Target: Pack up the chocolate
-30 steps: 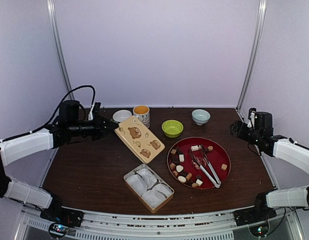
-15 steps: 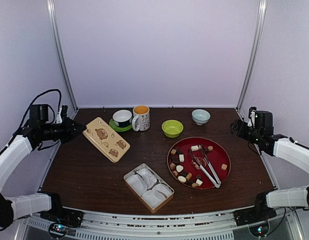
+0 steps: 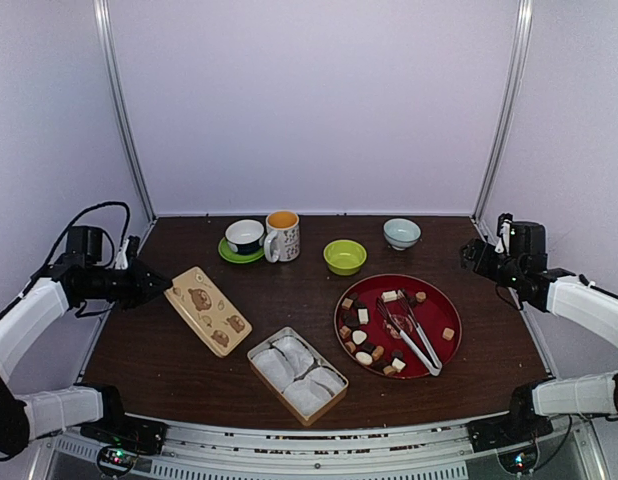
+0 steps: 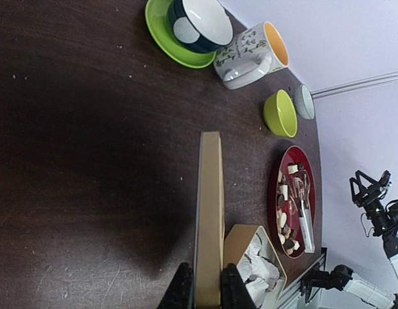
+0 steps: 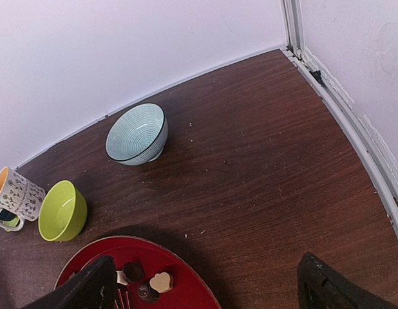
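With my left gripper [image 4: 207, 290] clamped on the lid [image 3: 207, 310] at mid-left and my right gripper [image 3: 473, 256] spread idle, the chocolate [image 3: 364, 330] sits on the red plate [image 3: 446, 298] at centre-right, so I judge setting the lid down comes next.

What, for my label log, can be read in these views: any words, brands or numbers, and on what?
No text can be read in any view.
Lid: brown bear pictures only, no words visible.
Mug: small dark marks, too small to tell whether any are letters.
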{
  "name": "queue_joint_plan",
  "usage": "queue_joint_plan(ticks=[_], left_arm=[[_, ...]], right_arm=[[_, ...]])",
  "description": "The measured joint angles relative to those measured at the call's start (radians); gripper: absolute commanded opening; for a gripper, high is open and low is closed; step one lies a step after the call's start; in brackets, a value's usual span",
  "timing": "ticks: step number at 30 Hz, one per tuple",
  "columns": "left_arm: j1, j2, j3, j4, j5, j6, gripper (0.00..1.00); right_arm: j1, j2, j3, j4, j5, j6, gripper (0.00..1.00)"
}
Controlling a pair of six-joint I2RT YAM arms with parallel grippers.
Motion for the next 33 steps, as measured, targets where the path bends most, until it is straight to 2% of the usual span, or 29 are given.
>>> queue_joint_plan(ticks=[12,19,22,26,33], left_arm=[[0.003,0.073,-0.127,0.102,0.043,-0.003,0.02],[0.004,0.112,-0.21,0.232,0.05,-0.042,0.03],[0.004,0.14,-0.233,0.281,0.055,-0.059,0.07],[0.005,0.192,-0.243,0.335,0.063,-0.066,0.19],[0.005,0.268,-0.27,0.431,0.05,-0.079,0.18]], right_arm=[[0.0,0.0,0.0,0.0,-0.018,0.006,0.98],[0.0,0.0,0.0,0.0,-0.045,0.024,0.97],[0.0,0.0,0.001,0.0,-0.056,0.027,0.97],[0.0,0.0,0.001,0.0,-0.062,0.027,0.97],[0.0,0.0,0.002,0.0,-0.072,0.027,0.97]])
